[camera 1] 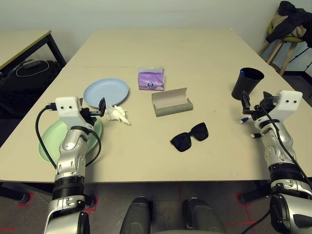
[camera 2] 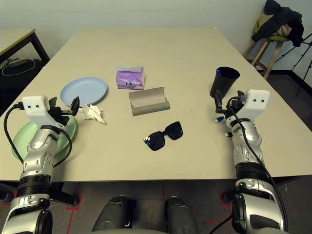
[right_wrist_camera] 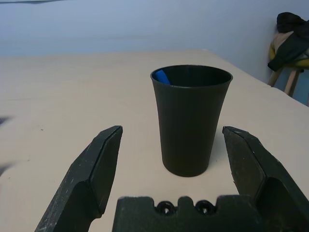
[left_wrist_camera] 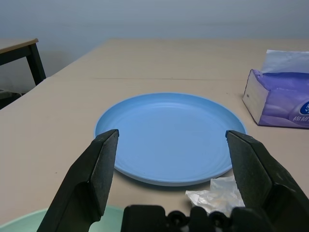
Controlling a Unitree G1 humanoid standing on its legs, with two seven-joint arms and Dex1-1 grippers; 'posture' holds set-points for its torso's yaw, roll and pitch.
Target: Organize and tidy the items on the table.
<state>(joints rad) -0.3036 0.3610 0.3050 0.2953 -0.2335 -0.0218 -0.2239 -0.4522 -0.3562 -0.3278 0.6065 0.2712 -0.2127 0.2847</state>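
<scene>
My left gripper [camera 1: 101,106] hovers open over the mint green plate [camera 1: 48,141], facing the pale blue plate [left_wrist_camera: 169,137] just beyond it. A crumpled white tissue [camera 1: 118,114] lies beside that plate. Mid-table stand the purple tissue pack [camera 1: 150,79] and the grey glasses case [camera 1: 171,103], lid open. The black sunglasses [camera 1: 190,137] lie nearer me. At the right, my right gripper [right_wrist_camera: 171,135] is open and empty, a short way in front of the upright black cup [right_wrist_camera: 189,121], which has something blue inside. A white-blue pen and a white-black pen lie on the table [camera 1: 204,48] under my right wrist.
A smaller beige table with black legs [camera 1: 24,43] stands at the back left, with a dark bag [camera 1: 29,73] beside it. A stool draped with clothes [camera 1: 287,27] is at the back right. The far half of the table is bare.
</scene>
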